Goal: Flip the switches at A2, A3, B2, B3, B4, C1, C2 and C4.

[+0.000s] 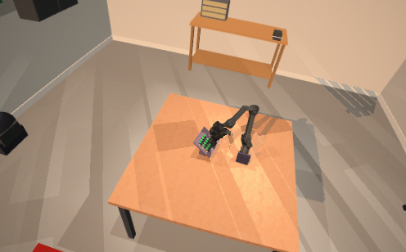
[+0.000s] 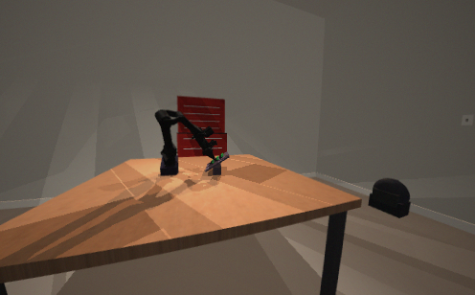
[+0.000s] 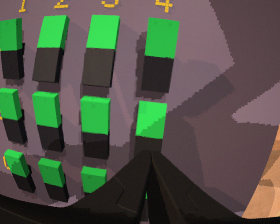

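Note:
The tilted purple-grey panel [image 1: 204, 131] [image 2: 207, 170] [image 3: 203, 25] carries green-and-black rocker switches. In the wrist view, A2 [image 3: 53, 32] and A3 [image 3: 103, 32] show brighter green and paler black halves than A1 [image 3: 11, 35] and A4 [image 3: 162, 39]. B4 [image 3: 151, 120] is also bright green. B1 [image 3: 9, 104], B2 [image 3: 47, 110] and B3 [image 3: 95, 115] have dark black halves. C1 [image 3: 16, 163] and C2 [image 3: 51, 172] show; C3 [image 3: 94, 179] is partly hidden, C4 almost wholly. My gripper [image 3: 149, 158] [image 1: 212, 146] [image 2: 214, 158] is shut and empty, its tips over B4's black lower end; contact cannot be told.
The panel stands on a dark support on the wooden table [image 1: 184, 192] [image 2: 263, 201], beside the arm's base [image 1: 243, 158] [image 2: 169, 169]. A red drawer cabinet [image 2: 201, 115] stands beyond the table, and a wooden shelf [image 1: 241, 29] stands by the wall.

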Tool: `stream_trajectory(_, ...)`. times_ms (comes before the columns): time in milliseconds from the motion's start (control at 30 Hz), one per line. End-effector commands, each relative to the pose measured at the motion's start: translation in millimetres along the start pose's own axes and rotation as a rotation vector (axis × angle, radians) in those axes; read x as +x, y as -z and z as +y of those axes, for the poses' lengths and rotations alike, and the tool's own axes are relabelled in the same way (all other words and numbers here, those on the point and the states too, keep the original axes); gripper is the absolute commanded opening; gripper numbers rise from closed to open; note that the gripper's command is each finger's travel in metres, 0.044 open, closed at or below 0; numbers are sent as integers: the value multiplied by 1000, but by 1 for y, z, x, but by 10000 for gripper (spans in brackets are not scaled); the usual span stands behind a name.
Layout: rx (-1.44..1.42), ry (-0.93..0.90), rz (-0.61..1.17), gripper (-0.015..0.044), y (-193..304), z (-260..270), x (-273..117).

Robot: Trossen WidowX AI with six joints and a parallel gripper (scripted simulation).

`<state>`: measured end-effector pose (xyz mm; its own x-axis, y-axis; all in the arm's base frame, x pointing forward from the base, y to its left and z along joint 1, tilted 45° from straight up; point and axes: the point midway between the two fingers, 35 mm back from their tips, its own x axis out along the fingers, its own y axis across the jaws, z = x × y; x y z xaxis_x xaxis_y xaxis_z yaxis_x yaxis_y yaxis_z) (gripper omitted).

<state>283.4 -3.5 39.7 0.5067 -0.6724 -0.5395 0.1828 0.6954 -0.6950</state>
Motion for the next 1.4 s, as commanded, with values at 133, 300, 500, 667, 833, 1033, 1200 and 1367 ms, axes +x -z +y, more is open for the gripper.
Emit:
stream_trajectory(133,-4,-5,2,0,0,1,0)
stream_trajectory(300,-4,-5,2,0,0,1,1)
stream_trajectory(500,-4,-5,2,0,0,1,2)
stream_trajectory(667,-4,-5,1,0,0,1,3)
stream_trajectory(833,-4,-5,1,0,1,1,3)
stream_trajectory(1033,-4,-4,1,0,1,1,4)
stream_trajectory(1200,-4,-4,1,0,1,1,5)
stream_trajectory(1367,-4,-4,1,0,1,1,5)
